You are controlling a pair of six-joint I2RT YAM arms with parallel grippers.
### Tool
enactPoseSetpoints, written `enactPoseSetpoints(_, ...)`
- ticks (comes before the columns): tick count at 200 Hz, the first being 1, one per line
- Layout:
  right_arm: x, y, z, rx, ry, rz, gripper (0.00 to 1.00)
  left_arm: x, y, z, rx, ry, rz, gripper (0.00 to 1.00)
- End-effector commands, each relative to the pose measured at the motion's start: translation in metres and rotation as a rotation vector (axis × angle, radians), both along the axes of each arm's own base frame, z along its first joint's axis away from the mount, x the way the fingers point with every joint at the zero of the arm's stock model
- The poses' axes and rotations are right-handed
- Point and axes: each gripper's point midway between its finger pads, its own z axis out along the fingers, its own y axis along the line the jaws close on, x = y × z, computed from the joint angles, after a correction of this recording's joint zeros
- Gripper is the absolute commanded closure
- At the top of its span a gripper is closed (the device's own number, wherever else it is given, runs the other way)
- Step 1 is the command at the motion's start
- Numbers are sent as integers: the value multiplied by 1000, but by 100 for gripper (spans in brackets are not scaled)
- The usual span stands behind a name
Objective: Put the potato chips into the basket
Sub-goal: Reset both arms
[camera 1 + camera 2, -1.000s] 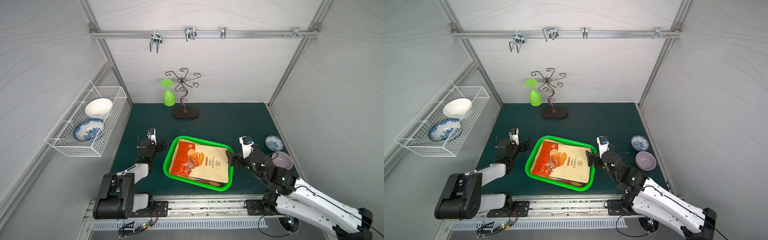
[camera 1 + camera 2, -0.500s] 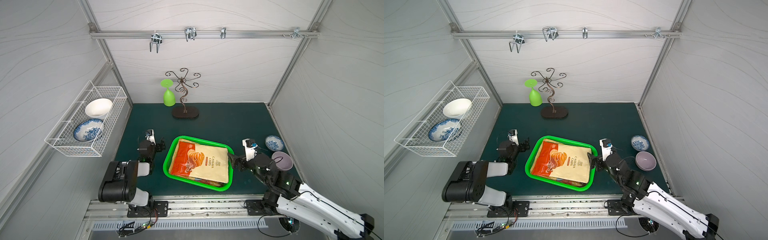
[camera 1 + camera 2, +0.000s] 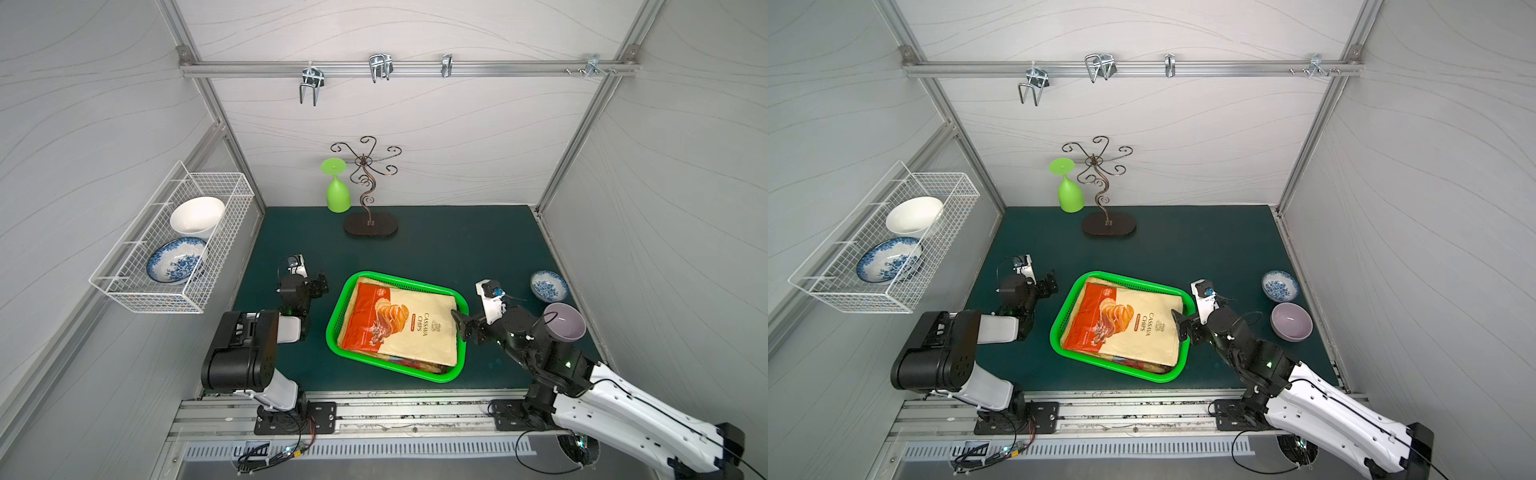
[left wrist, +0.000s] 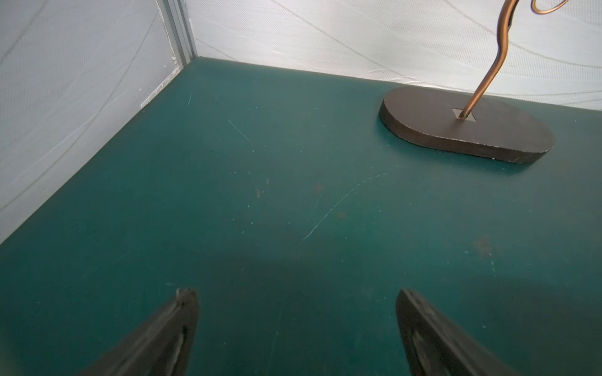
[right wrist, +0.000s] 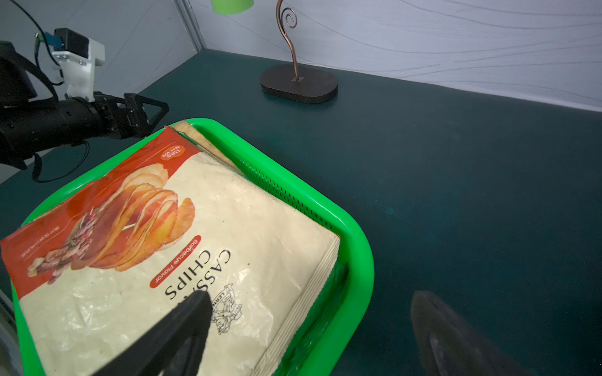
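The Cassava Chips bag (image 3: 399, 328) lies flat on top of other bags (image 3: 419, 365) stacked inside the green basket (image 3: 415, 283). No bag shows on the mat (image 3: 457, 249), so the task looks done or nearly so. The right gripper (image 3: 460, 328) hangs wide apart and empty at the basket's right rim. In the right wrist view one finger (image 5: 182, 325) is over the bag and its mate is over bare mat, so the jaws straddle the rim. A low or sideways pull from here could hook that rim and skid the basket. It could also snag the bag's sealed edge and tip it off the pile. The purple bowl (image 3: 564, 322) sits close by that arm, with the blue-patterned bowl (image 3: 549, 286) just behind, so a wide swing could knock them. Straight up looks free. The left gripper (image 3: 320, 284), jaws apart and empty, rests beside the basket's left rim, with open mat reaching to the wire stand (image 3: 370, 225)
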Motion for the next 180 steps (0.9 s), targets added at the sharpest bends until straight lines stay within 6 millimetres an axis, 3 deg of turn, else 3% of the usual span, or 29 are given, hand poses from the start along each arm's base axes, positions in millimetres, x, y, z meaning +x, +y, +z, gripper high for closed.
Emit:
enactPoseSetpoints(1, 4, 9, 16, 7, -110, 49, 1, 8, 2, 13, 5, -37, 15, 1)
enactPoseSetpoints(24, 10, 17, 25, -1, -183, 78, 1, 8, 1, 12, 7, -34, 13, 1)
enactPoseSetpoints(48, 31, 12, 21, -28, -162, 47, 1, 8, 1, 12, 10, -33, 13, 1)
enactPoseSetpoints(76, 63, -9, 22, 35, -123, -26, 1, 8, 0, 12, 10, -32, 12, 1)
enactPoseSetpoints(116, 112, -60, 13, 40, -90, -214, 1, 8, 0, 12, 9, -33, 13, 1)
enactPoseSetpoints(138, 131, -84, 10, 46, -104, -297, 1, 8, 0, 12, 10, -33, 13, 1)
enactPoseSetpoints(180, 157, -115, -19, 23, -76, -404, 1, 8, 0, 13, 11, -34, 13, 1)
